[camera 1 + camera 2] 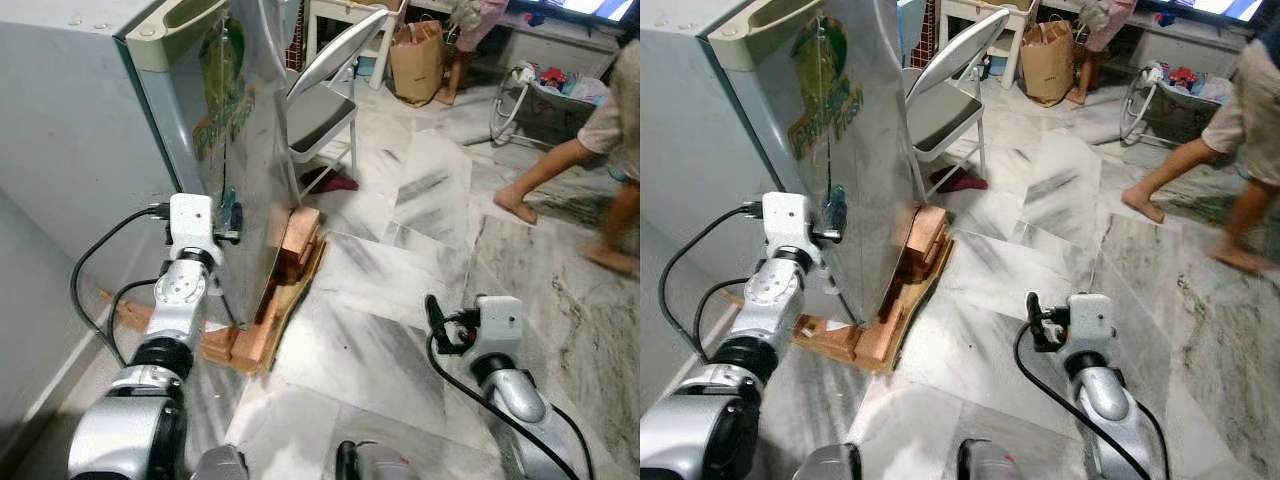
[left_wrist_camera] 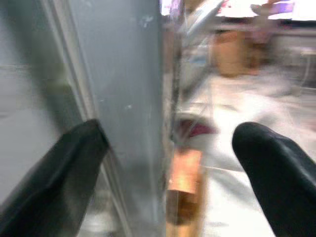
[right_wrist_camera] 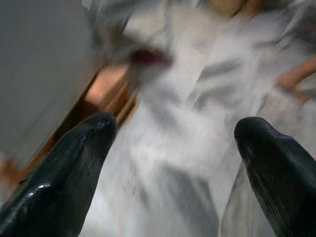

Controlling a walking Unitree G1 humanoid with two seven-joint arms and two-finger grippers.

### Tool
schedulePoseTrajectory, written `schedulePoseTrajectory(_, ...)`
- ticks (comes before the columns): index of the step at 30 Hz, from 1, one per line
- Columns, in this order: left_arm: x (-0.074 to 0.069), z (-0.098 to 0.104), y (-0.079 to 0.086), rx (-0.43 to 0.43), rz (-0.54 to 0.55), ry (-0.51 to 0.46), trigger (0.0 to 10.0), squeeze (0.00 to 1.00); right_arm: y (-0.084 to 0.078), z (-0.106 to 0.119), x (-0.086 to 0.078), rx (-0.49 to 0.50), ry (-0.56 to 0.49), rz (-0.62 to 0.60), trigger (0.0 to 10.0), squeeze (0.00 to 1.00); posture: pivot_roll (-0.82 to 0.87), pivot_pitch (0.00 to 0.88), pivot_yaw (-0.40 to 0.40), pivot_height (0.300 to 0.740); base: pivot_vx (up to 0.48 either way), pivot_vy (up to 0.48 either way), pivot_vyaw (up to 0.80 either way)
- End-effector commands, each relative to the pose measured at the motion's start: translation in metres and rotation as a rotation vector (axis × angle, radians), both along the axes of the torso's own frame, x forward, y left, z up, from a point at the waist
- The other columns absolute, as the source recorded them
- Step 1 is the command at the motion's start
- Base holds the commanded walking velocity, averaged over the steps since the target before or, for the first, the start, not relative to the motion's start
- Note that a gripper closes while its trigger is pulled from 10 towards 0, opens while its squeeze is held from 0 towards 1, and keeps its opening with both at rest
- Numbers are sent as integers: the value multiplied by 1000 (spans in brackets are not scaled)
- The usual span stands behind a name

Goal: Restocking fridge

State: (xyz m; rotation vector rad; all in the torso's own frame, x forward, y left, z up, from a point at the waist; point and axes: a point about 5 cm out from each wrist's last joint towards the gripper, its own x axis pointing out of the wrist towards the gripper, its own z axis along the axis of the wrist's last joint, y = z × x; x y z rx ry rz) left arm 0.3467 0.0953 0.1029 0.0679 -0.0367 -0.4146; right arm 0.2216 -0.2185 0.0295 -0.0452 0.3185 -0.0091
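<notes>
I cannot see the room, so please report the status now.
Left tool open at the fridge door edge. Right tool open, low over the floor. Folding chair and a person beyond.

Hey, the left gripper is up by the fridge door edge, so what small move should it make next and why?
Probably ease the left gripper slightly forward so its open fingers straddle the fridge door edge, then close. In the left wrist view the door edge already stands between the two fingers, and the door looks closed, so it needs gripping before pulling. The right gripper hangs open over the marble floor.
</notes>
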Motion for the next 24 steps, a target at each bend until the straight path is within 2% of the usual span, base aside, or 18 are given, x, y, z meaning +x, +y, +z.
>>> schedulePoseTrajectory(1,-42,35,-126,51,-636,-162,10000,0,10,-3,3,26,18,38,10000,0,-30,131,-33,740,0,0,0)
schedulePoseTrajectory(5,-43,34,-127,22,-648,-136,10000,0,13,-3,4,29,16,47,10000,0,-25,130,-30,740,0,0,0)
schedulePoseTrajectory(9,-36,30,-111,10,-589,-107,10000,0,14,-4,4,42,17,49,10000,0,-16,128,-28,740,0,0,0)
schedulePoseTrajectory(11,-27,25,-92,30,-489,-106,10000,0,15,-4,5,47,16,54,10000,0,-11,126,-26,740,0,0,0)
schedulePoseTrajectory(12,-27,25,-92,30,-489,-106,10000,0,15,-4,5,47,16,54,10000,0,-11,126,-26,740,0,0,0)
schedulePoseTrajectory(13,-21,21,-75,54,-405,-115,10000,0,16,-4,6,49,14,57,10000,0,-8,125,-27,740,0,0,0)
schedulePoseTrajectory(15,-18,19,-57,66,-335,-106,10000,0,16,-4,6,53,11,61,10000,0,-4,124,-27,740,0,0,0)
schedulePoseTrajectory(17,-17,18,-43,85,-288,-106,10000,0,17,-4,7,56,8,67,10000,0,2,124,-28,740,0,0,0)
schedulePoseTrajectory(18,-17,16,-28,90,-239,-96,10000,0,18,-3,8,61,-1,73,10000,0,4,124,-28,740,0,0,0)
schedulePoseTrajectory(20,-17,13,-17,100,-205,-86,10000,0,18,-3,8,62,-6,77,10000,0,6,124,-28,740,0,0,0)
schedulePoseTrajectory(21,-18,7,-3,114,-160,-71,10000,0,19,-1,9,64,-20,83,10000,0,8,122,-27,740,0,0,0)
schedulePoseTrajectory(23,-21,0,11,134,-116,-59,10000,0,20,-1,9,57,-24,90,10000,0,10,122,-26,740,0,0,0)
schedulePoseTrajectory(24,-21,0,11,134,-116,-59,10000,0,20,-1,9,57,-24,90,10000,0,10,122,-26,740,0,0,0)
